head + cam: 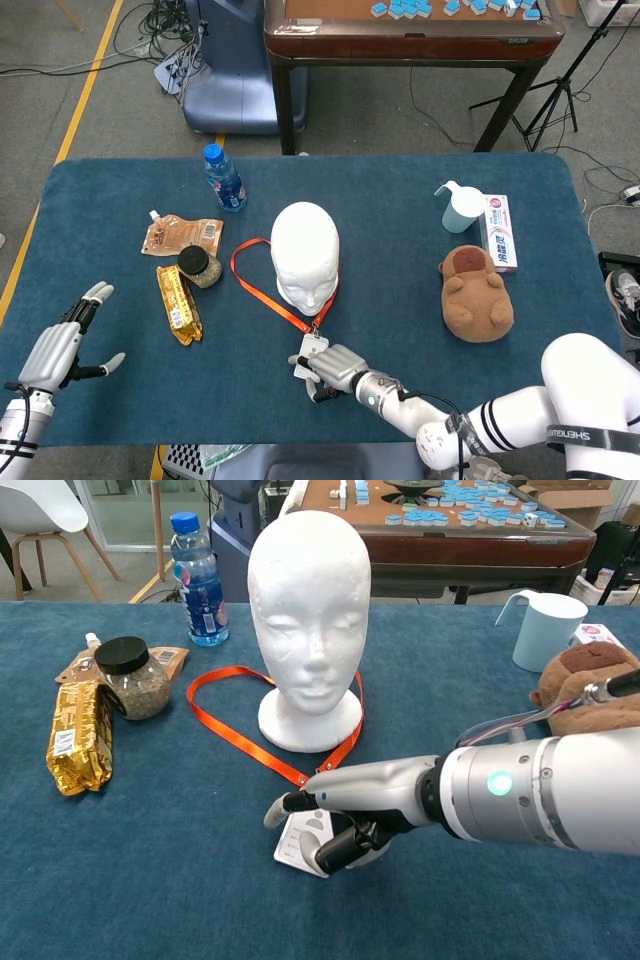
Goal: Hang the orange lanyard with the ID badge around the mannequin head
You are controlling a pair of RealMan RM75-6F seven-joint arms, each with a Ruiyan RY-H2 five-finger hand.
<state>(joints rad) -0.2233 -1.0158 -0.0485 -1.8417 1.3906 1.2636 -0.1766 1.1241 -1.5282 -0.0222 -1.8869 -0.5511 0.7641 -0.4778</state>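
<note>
The white mannequin head [305,255] [310,610] stands upright mid-table. The orange lanyard [262,290] [232,732] lies flat on the cloth, looped around the head's base and out to its left. Its white ID badge [312,345] [296,848] lies in front of the head, mostly covered by my right hand [330,368] [350,805]. That hand's fingers reach over the badge and the thumb sits at its right edge; whether it grips the badge is unclear. My left hand [60,345] hovers at the table's far left with fingers spread, holding nothing.
Left of the head are a dark-lidded jar [130,678], a gold snack pack [78,735], a brown pouch [180,236] and a blue-capped water bottle [197,580]. A brown plush toy [477,290], a pale blue jug [545,630] and a toothpaste box [499,232] stand right.
</note>
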